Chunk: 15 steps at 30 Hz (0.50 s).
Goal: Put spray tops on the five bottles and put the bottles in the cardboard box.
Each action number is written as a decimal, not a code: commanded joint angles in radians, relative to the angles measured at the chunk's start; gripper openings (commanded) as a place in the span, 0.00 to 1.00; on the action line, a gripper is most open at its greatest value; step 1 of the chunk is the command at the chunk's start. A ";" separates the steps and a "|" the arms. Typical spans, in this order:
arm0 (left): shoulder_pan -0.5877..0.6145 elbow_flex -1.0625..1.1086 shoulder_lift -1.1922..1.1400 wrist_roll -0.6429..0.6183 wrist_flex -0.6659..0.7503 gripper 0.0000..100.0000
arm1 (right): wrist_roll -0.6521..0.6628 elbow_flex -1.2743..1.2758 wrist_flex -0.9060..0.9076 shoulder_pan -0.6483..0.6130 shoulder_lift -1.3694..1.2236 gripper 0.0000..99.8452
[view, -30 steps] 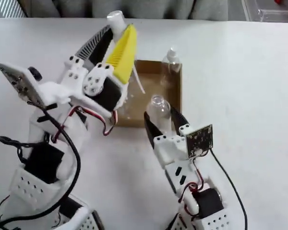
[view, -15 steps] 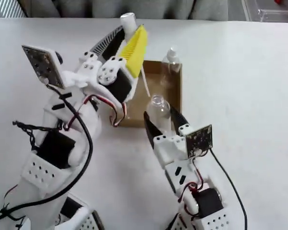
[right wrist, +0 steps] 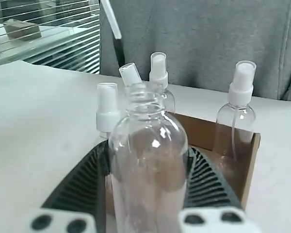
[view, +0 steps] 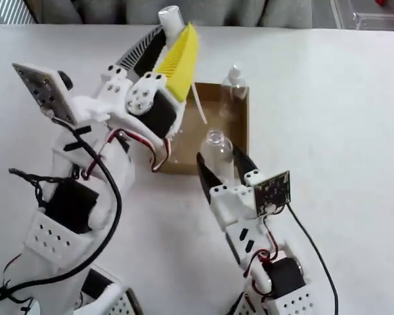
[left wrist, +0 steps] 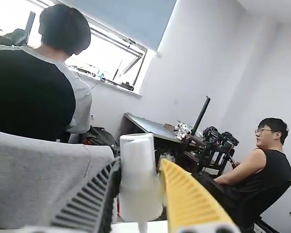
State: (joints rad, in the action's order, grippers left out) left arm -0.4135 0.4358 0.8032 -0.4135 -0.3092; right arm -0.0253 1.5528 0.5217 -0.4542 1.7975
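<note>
from above, left tool [view: 176, 31] pinches a spray top [view: 170, 18] raised by the cardboard box [view: 241, 125], right tool [view: 220, 164] clamps an uncapped bottle [view: 215, 147] at its near edge; left wrist, spray top [left wrist: 138, 174] gripped upright; right wrist, bare neck [right wrist: 146, 94]: centre the tube [view: 199, 105] before lowering.

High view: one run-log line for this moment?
left gripper: shut on spray top, raised near cardboard box | right gripper: shut on uncapped bottle, upright | capped bottle in box

Bright, even daylight washes the white table [view: 341, 98], with only faint, soft shadows toward six o'clock. In the left wrist view the window [left wrist: 94, 53] at ten o'clock glares (blown white). Small highlights glint on the clear bottle [right wrist: 148, 145].
</note>
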 commanded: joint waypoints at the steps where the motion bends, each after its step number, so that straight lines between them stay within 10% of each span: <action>1: -0.013 -0.037 -0.005 -0.011 0.035 0.02 | 0.011 -0.008 -0.025 -0.004 0.008 0.02; 15: -0.033 0.012 -0.088 -0.014 0.037 0.02 | 0.011 0.006 -0.027 -0.002 0.008 0.02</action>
State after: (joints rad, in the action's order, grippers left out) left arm -0.4335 0.4526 0.7725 -0.4120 -0.3061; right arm -0.0253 1.5712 0.5217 -0.4542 1.7975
